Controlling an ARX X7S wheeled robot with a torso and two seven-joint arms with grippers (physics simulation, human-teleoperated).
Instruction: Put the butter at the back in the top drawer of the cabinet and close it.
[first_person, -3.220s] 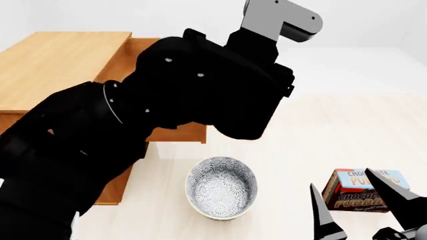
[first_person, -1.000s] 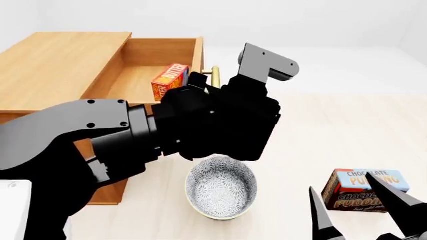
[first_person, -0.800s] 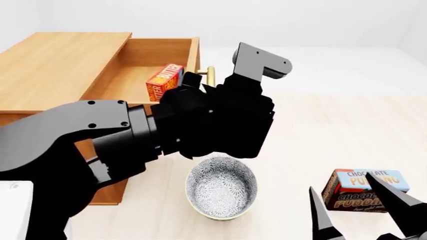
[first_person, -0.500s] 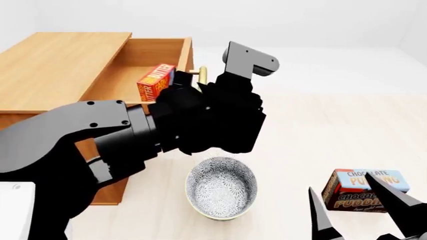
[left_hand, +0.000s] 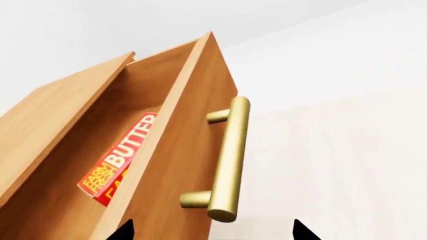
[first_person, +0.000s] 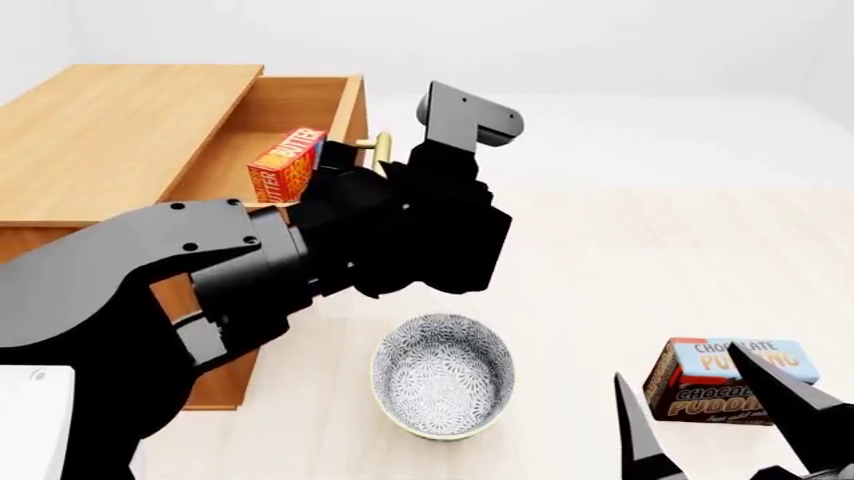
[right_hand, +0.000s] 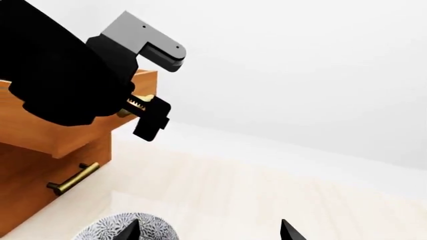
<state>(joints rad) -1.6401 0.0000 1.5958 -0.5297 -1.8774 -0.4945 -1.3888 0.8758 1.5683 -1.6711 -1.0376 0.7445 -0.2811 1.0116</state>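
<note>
pushing the top drawer (first_person: 274, 130) shut is the step in hand, as i judge it, and the risks gather around the handle (left_hand: 227, 160). the butter (first_person: 284, 165) stands on edge inside the part-open drawer of the cabinet (first_person: 107, 130), close to the drawer front — a hard shove could tip it or slide it about. the left gripper (left_hand: 212, 231) faces the brass handle, fingertips set wide on either side of its near end, not clamped on it. if the push lands off-centre, a finger could slip off the bar or catch behind it and drag the drawer back out. the right gripper (first_person: 714, 420) hangs spread wide and empty just beside the pudding box (first_person: 721, 380), near the bowl (first_person: 443, 374) — a stray move there could knock either one.
</note>
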